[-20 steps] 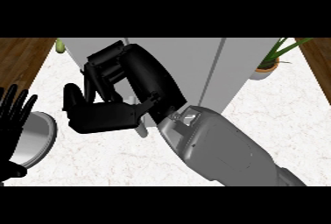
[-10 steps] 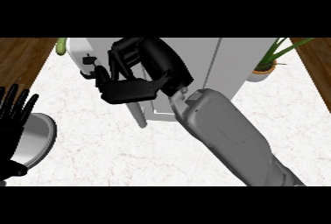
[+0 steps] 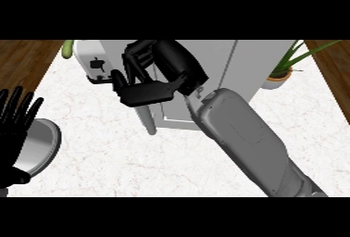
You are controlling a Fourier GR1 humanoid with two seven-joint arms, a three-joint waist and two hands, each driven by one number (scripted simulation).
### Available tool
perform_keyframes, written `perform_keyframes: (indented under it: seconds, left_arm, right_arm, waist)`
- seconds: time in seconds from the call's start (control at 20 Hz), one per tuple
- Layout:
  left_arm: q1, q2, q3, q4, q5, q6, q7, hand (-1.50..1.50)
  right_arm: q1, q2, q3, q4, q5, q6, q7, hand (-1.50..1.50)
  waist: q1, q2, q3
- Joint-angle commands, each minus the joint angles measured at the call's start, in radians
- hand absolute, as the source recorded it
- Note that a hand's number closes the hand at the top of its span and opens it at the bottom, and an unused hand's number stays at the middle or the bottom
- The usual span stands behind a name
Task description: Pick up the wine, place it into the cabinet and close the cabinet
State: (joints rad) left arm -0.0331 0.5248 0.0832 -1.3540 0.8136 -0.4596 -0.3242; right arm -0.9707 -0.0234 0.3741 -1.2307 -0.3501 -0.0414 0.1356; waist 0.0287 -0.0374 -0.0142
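The grey cabinet (image 3: 226, 65) stands at the back of the white marble counter (image 3: 137, 162). Its left door (image 3: 148, 121) shows almost edge-on, a narrow strip sticking out toward me from the cabinet's front. My right hand (image 3: 167, 69) is up against the cabinet's left front, its curled fingers (image 3: 145, 94) lying against the top of that door; nothing is held in it. No wine bottle shows in this view. At the left edge my left hand (image 3: 16, 129) rests open, fingers up.
A white toaster (image 3: 92, 67) stands just left of the cabinet, with a green thing (image 3: 67, 48) behind it. A potted plant (image 3: 280, 74) is at the cabinet's right. A round silver plate (image 3: 41, 148) lies under my left hand. Wooden floor borders both sides.
My right hand has swung from the counter's left front up and back toward the cabinet; the door still stands nearly edge-on. The left hand has not moved.
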Motion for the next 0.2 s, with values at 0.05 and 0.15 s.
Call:
perform_keyframes:
  seconds: [0.05,0.15]
  left_arm:
    - [-0.020,0.034,0.022,0.008,0.016,-0.016,0.025,-1.50]
    - [0.018,0.044,0.029,0.015,0.013,-0.065,0.001,-1.50]
  right_arm:
    - [-0.028,-0.107,-0.124,0.136,0.003,-0.007,0.011,1.50]
    - [0.000,-0.074,-0.097,0.148,0.021,-0.017,-0.023,1.50]
  waist:
    - [-0.013,0.046,0.014]
    - [-0.003,0.046,0.013]
